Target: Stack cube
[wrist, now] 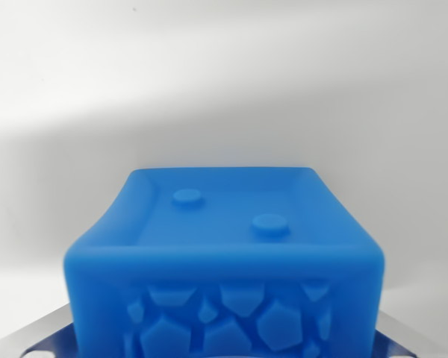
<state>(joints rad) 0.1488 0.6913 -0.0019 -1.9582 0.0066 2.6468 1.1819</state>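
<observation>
A blue cube [224, 253] fills the lower middle of the wrist view, very close to the camera. Its top face has a raised rim and two round studs, and its near face carries a pattern of raised pebble shapes. Grey metal fingers [41, 339] show at both bottom corners, pressed against the cube's left and right sides. My gripper [224, 347] is shut on the cube. The fingertips themselves are hidden behind the cube and the frame edge. No second cube shows in this view.
A plain white surface [224, 82] lies behind and around the cube, with a soft grey shadow across the middle and right.
</observation>
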